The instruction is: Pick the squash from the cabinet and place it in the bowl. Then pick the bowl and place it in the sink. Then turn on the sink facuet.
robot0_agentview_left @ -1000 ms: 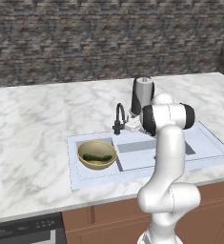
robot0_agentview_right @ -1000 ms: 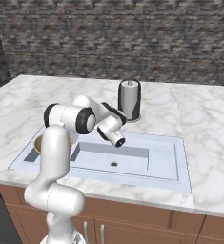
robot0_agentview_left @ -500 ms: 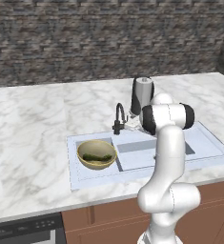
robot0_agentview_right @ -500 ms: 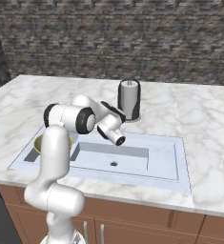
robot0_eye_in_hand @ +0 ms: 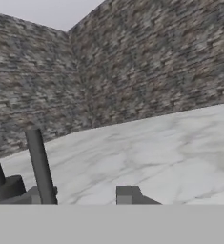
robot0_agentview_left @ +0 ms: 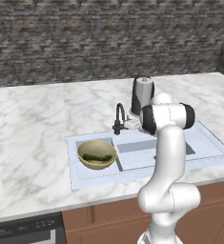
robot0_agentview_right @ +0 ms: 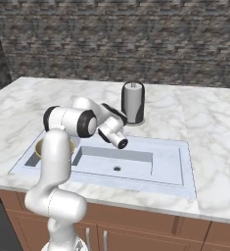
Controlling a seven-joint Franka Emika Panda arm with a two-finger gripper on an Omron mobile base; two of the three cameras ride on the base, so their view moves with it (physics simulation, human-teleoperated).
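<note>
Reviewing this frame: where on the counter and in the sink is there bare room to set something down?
Bare: the sink floor right of the bowl, and the marble counter left of the basin up to the stone wall. Crowded: the back rim, where the faucet, the fingers and the grey canister cluster.

Squash (robot0_agentview_left: pixel 97 157) lies in bowl (robot0_agentview_left: pixel 97 163) inside sink (robot0_agentview_left: pixel 132 164); faucet (robot0_agentview_left: pixel 118 118) behind.

One bowl (robot0_agentview_left: pixel 96 155) — beside the arm, in the sink (robot0_agentview_left: pixel 206 143). One squash (robot0_agentview_left: pixel 97 157) inside it. One faucet (robot0_agentview_left: pixel 118 119) just ahead of the hand. One grey canister (robot0_agentview_left: pixel 142 95) — beyond the hand.
</note>
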